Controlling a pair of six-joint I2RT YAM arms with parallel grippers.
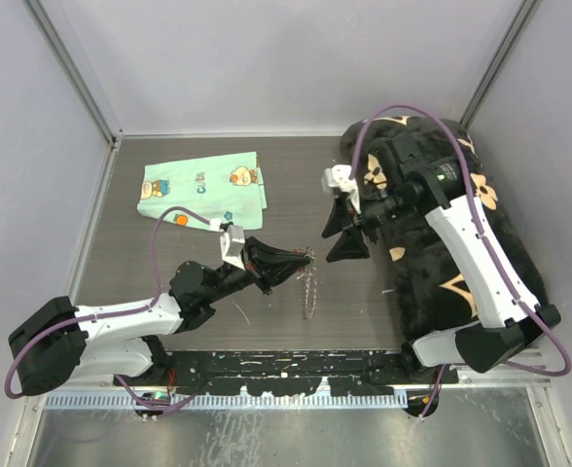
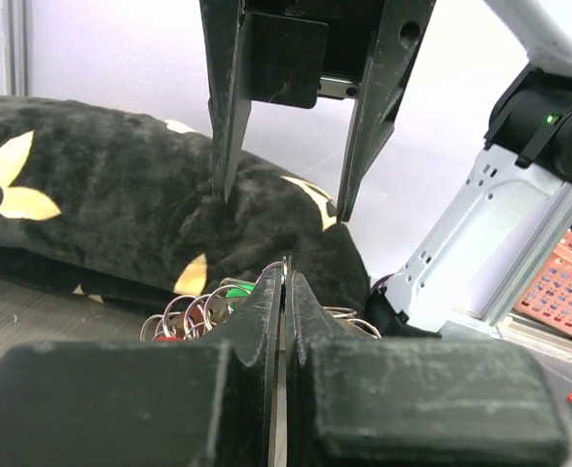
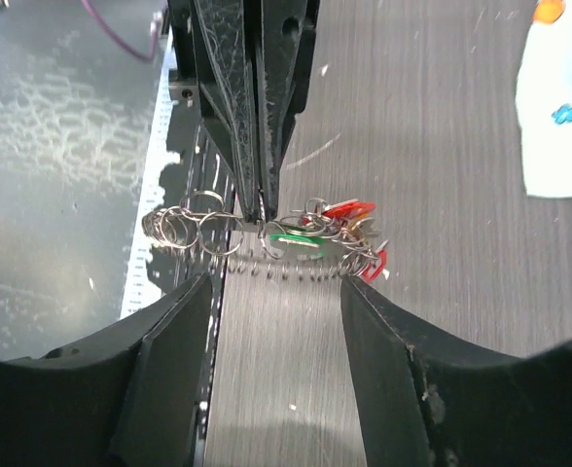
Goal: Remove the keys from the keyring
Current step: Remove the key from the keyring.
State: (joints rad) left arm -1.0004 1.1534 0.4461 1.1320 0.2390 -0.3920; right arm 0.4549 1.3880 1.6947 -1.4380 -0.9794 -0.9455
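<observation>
Your keyring (image 3: 286,267) is a thin silver wire loop, its rim fringed with small metal pieces and strung with plain wire rings. The keys (image 3: 342,219) bunched on it are small and silver, and red, orange and green plastic heads show among them. It all sits over a dark, finely ribbed table (image 1: 169,282). A black plush blanket (image 1: 417,302) with cream flower shapes lies along the table's 3 o'clock side. A flat mint-green printed cloth (image 1: 203,190) lies toward 11 o'clock.

Your left gripper (image 3: 259,212) has its two tapered black fingers pressed flat together, with the keyring's wire pinched at their very tips. In the right wrist view, the coloured keys hang just to 3 o'clock of that pinch point. The bare rings trail off to 9 o'clock. In the top view, a length of the ring dangles from the fingertips toward 6 o'clock, well above the table.

Your right gripper (image 2: 280,209) is spread wide and grips nothing. Seen from the left wrist, its two fingertips hang at 12 o'clock above the pinched wire, apart from it. From its own camera, the ring and keys stretch across at 12 o'clock, just beyond the gap between its fingers.
</observation>
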